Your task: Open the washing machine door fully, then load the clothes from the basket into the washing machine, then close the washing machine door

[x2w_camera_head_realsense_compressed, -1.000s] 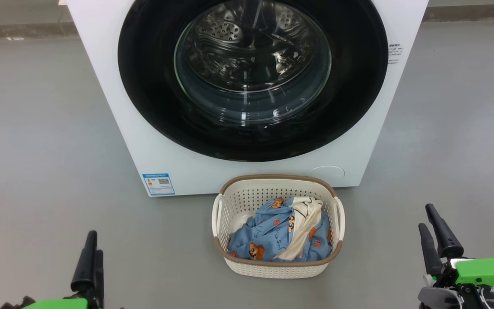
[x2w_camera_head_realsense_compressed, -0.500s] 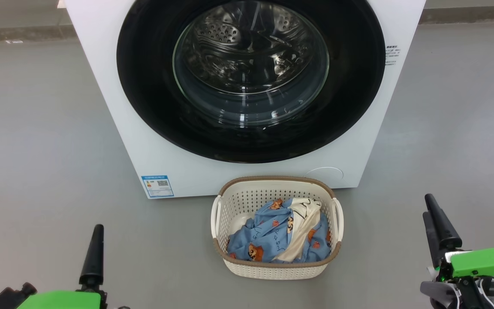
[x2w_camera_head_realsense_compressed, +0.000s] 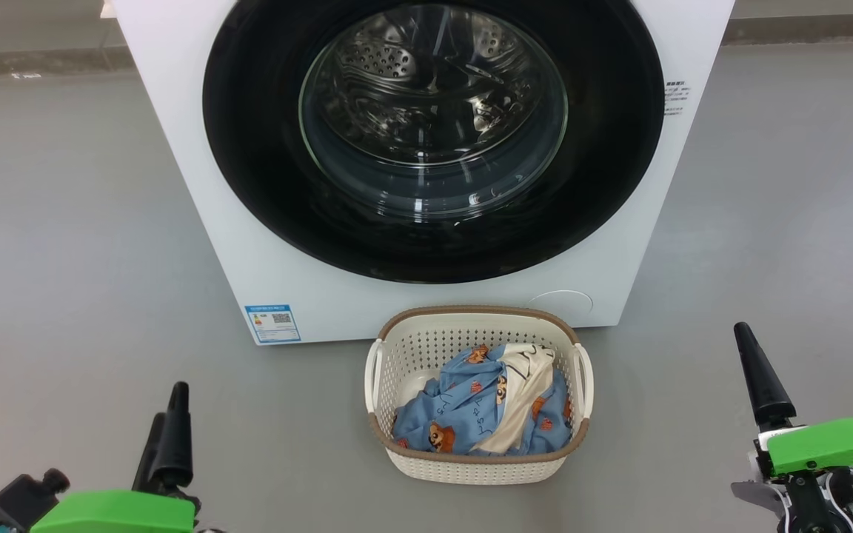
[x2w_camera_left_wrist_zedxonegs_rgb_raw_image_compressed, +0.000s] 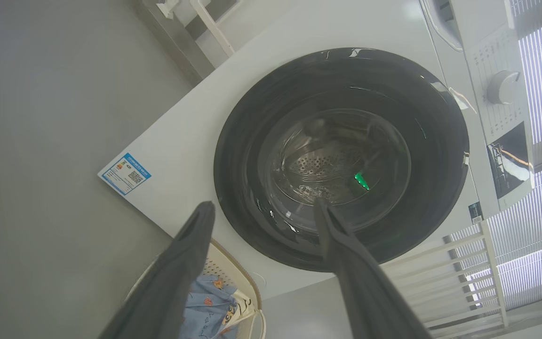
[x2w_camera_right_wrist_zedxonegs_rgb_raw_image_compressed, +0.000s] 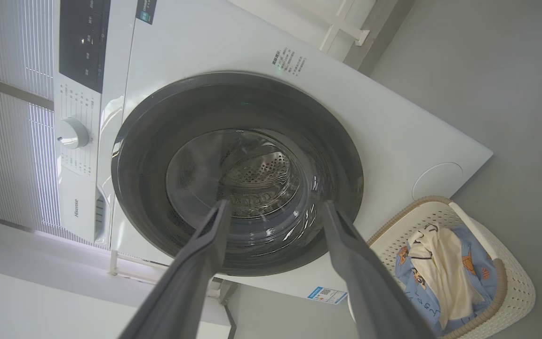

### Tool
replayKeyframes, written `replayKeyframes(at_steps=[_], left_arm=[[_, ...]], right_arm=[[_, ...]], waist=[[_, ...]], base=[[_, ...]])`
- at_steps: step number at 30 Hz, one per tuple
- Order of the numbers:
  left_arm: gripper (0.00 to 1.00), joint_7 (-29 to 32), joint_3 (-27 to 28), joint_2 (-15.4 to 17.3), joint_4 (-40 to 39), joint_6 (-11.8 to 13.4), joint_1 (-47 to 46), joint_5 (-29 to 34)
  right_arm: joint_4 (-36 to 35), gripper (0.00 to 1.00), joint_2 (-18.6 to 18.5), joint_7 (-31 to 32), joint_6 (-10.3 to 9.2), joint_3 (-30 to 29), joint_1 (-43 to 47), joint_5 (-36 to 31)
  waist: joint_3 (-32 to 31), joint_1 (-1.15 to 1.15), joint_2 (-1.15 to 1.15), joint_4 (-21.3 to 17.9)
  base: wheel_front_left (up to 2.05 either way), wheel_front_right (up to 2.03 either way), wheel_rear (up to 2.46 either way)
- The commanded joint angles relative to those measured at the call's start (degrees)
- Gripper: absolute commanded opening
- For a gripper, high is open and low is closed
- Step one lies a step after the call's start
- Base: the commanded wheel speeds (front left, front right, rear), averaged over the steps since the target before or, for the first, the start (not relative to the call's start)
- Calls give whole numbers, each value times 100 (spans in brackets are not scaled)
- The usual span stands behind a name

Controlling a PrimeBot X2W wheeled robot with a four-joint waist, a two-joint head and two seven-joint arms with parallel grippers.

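Left tool released, fingers spread, empty, at 9 o'clock from basket. At 12 o'clock, washing machine door shut flush: probably heavy, stiff on latch, glossy rim slick, glass fragile; hook the rim edge, handle spot unclear. In basket, clothes bunched: soft, light, pinch a top fold. At 3 o'clock, right tool released, empty.
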Motion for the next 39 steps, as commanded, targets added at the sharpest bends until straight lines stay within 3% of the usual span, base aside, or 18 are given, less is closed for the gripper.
replayKeyframes(at_steps=[1, 9, 23, 39], left_arm=[[100, -77, 45, 139, -104, 22, -283, 190], [100, -195, -73, 193, -70, 83, -340, 603], [100, -430, -237, 318, -72, 205, -422, 1441], [100, -700, -453, 453, -1, 304, -481, 2315]], right_arm=[[-222, 100, -155, -75, 18, 105, -372, -222], [-458, 100, -289, -194, 20, 309, -389, -1078], [-266, 100, -487, -431, 22, 716, -482, -2465], [33, 100, -680, -703, 24, 1092, -646, -3431]], waist=[[1, 0, 0, 5], [10, 0, 0, 20], [-37, 0, 0, 0], [-127, 0, 0, 14]], base=[[0, 0, 0], [0, 0, 0], [0, 0, 0], [0, 0, 0]])
